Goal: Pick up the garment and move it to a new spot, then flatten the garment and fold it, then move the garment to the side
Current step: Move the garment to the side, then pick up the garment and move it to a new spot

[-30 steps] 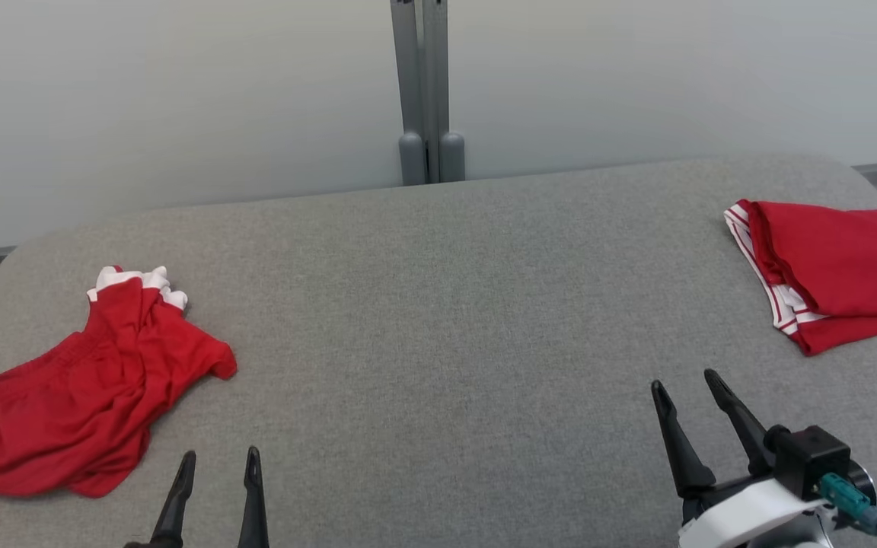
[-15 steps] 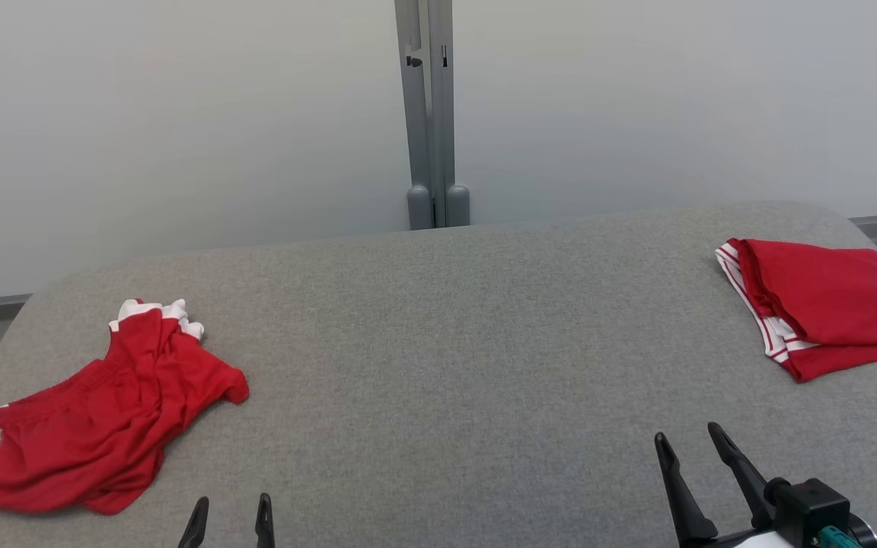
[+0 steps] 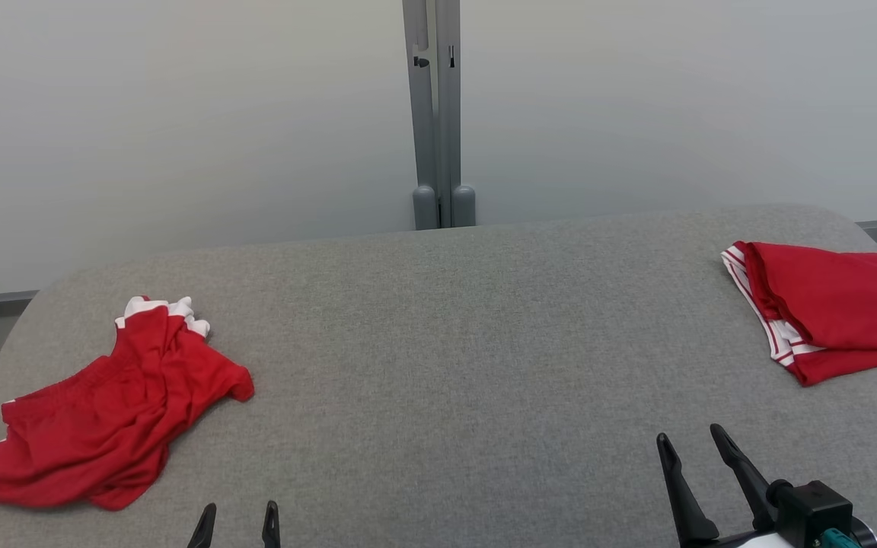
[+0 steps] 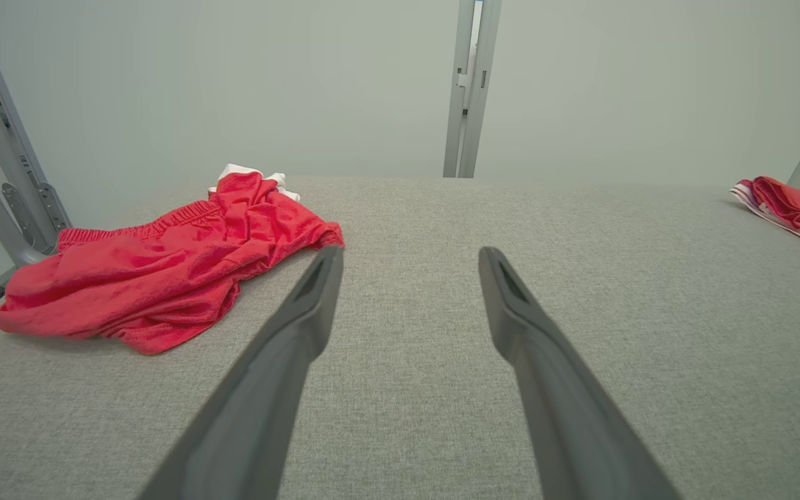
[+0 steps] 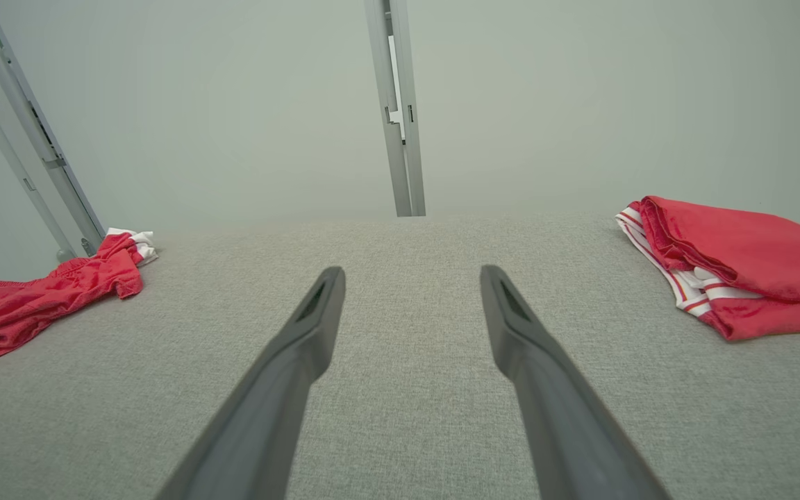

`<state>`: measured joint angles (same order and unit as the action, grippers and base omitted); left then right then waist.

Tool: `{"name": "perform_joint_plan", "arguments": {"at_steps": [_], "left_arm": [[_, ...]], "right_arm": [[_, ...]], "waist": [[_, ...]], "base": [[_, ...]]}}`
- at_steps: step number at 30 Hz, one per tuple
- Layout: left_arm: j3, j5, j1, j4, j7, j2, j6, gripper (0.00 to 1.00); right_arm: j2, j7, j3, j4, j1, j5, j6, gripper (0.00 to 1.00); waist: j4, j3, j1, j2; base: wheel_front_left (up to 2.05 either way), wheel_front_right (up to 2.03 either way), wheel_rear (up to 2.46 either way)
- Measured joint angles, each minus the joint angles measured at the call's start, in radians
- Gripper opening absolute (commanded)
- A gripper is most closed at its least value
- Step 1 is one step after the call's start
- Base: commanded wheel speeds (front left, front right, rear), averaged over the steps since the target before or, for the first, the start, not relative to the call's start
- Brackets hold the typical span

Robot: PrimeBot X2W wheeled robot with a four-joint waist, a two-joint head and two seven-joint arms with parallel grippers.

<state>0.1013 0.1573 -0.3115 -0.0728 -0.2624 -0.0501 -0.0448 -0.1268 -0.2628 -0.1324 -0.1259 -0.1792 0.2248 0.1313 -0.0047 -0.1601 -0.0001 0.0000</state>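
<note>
Looking across the grey padded table [image 3: 446,342], you find the crumpled red garment [image 3: 115,415] lying at its left end, white trim on the far side. Your left gripper [image 3: 240,508] sits near it, fingers spread and holding nothing; your right gripper [image 3: 688,434] likewise has its fingers apart and empty, near the folded red garment [image 3: 827,308] at the right end; neither touches cloth

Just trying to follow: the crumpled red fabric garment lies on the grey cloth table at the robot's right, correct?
No: the crumpled red fabric garment lies on the grey cloth table at the robot's left; the head view shows it.
</note>
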Motion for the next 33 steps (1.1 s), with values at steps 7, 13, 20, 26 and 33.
{"name": "perform_joint_plan", "arguments": {"at_steps": [7,13,20,26,33], "left_arm": [[-0.002,-0.002,0.0,-0.001,0.0,0.0,0.0,1.0],[-0.003,-0.003,0.0,0.001,0.0,0.0,0.0,1.0],[-0.003,-0.007,0.001,0.003,0.0,0.0,0.0,1.0],[-0.004,-0.024,0.009,0.012,0.0,0.0,-0.003,1.0],[-0.017,-0.034,0.018,0.02,0.0,0.0,-0.005,1.0]], "right_arm": [[0.007,0.0,0.01,0.002,0.0,0.0,0.0,1.0],[0.008,0.0,0.015,0.002,0.0,0.0,0.0,1.0],[0.011,0.0,0.018,0.001,0.0,-0.001,0.0,1.0],[0.01,0.0,0.014,-0.002,-0.003,0.001,0.0,1.0],[0.012,0.0,0.011,-0.002,-0.004,0.003,0.0,1.0]], "waist": [[-0.001,0.004,0.0,0.0],[-0.004,0.007,0.0,0.0],[0.001,0.012,0.0,0.0],[0.022,0.019,0.0,0.0],[0.08,0.028,0.0001,0.0]], "base": [[0.0,0.0,0.0],[0.0,0.0,0.0],[0.0,0.0,0.0],[0.0,0.0,0.0],[0.0,0.0,0.0]]}}
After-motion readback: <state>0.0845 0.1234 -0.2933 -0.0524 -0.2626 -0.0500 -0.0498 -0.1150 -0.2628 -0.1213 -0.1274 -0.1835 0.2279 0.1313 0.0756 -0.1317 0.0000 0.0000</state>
